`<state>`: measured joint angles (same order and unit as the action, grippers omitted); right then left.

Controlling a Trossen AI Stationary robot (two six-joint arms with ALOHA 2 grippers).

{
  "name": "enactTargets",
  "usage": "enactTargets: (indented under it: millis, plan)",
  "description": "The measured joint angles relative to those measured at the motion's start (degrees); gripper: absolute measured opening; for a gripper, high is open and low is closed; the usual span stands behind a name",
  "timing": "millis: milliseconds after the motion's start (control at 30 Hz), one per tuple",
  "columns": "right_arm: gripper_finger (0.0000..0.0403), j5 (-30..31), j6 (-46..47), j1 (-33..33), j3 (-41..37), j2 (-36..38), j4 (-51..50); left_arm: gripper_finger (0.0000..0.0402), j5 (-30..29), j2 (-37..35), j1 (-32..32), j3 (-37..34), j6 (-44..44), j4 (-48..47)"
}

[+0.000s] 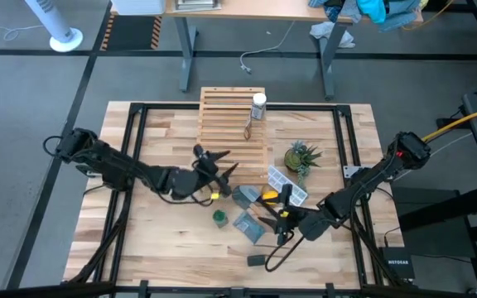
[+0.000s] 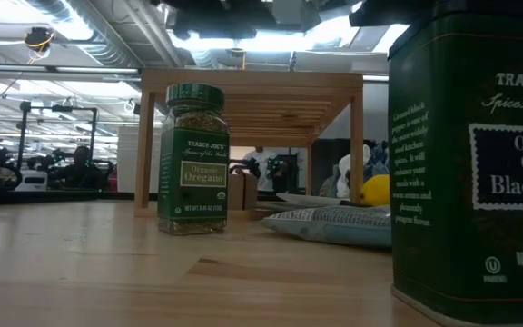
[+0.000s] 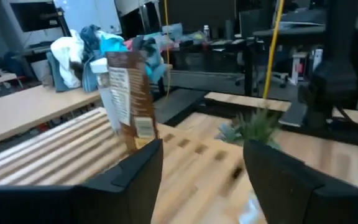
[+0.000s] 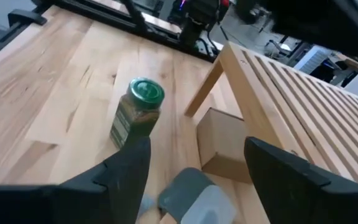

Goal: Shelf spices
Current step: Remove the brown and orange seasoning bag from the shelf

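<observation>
The shelf (image 1: 233,124), a light-wood slat rack, stands on its legs at the table's far middle; it also shows in the low view (image 2: 252,86). A white-capped bottle (image 1: 259,106) with a whitish body stands upright on its top. The green-lidded jar (image 1: 219,217) (image 2: 192,159) (image 4: 138,112) stands upright on the tabletop in front of the shelf. A dark tin (image 2: 475,154) stands nearest the low camera. My left gripper (image 1: 214,163) (image 3: 204,180) hangs open at the shelf's near edge, holding nothing. My right gripper (image 1: 273,212) (image 4: 194,180) is open and empty above the packets, right of the jar.
Grey packets (image 1: 248,223) (image 2: 334,222) lie on the table under my right gripper, with a yellow round object (image 1: 269,196) and a clear tray (image 1: 286,184) beside them. A small plant (image 1: 302,156) stands right of the shelf. A small cardboard box (image 4: 225,143) sits by the shelf's leg.
</observation>
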<state>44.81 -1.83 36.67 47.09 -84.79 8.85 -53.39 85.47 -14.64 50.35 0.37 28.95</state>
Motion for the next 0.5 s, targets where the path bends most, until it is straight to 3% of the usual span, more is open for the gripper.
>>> enactTargets:
  millis: [267, 500]
  plan:
    - [0.0264, -1.1, 0.0, 0.0, 0.0, 0.0, -1.6, 0.0217, 8.9, 0.7, 8.4, 0.1, -5.6, 1.0]
    - [0.0264, -1.4, 0.0, 0.0, 0.0, -0.1, -3.1, 0.0217, 11.4, 6.5, 11.0, 4.1, -5.1, 1.7]
